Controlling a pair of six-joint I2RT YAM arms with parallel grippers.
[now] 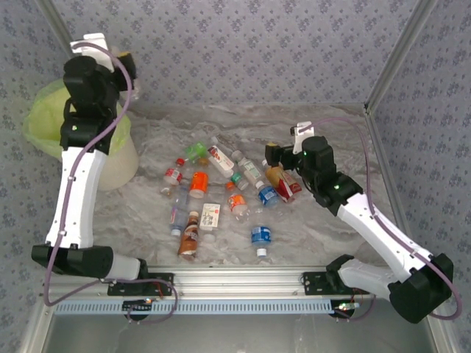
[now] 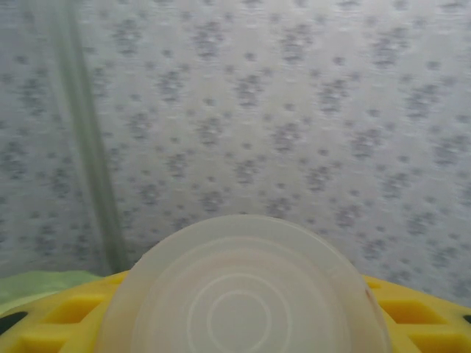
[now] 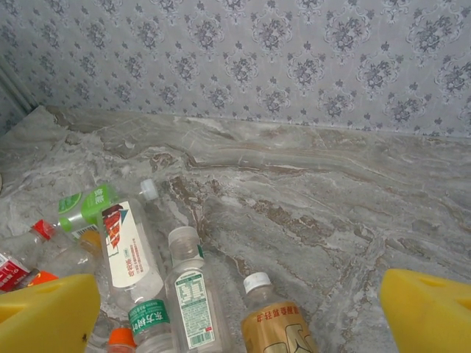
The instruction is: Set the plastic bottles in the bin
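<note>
Several plastic bottles [image 1: 221,195] lie scattered on the marble table top, among them an orange-labelled one [image 1: 199,182] and a blue-labelled one [image 1: 261,235]. The white bin [image 1: 118,158] with its yellow-green bag [image 1: 48,110] stands at the far left. My left gripper [image 1: 124,62] is raised above the bin's far side. It is shut on a plastic bottle, whose round translucent base [image 2: 243,294] sits between the yellow fingers [image 2: 62,312]. My right gripper [image 1: 278,156] hovers open over the right end of the pile. A gold-labelled bottle [image 3: 280,331] lies on the table below its wide-apart fingers [image 3: 44,312].
Patterned walls close the table at the back and on both sides, with metal posts at the corners [image 1: 394,55]. An aluminium rail [image 1: 235,279] runs along the near edge. Bare marble [image 3: 331,198] stretches behind and to the right of the pile.
</note>
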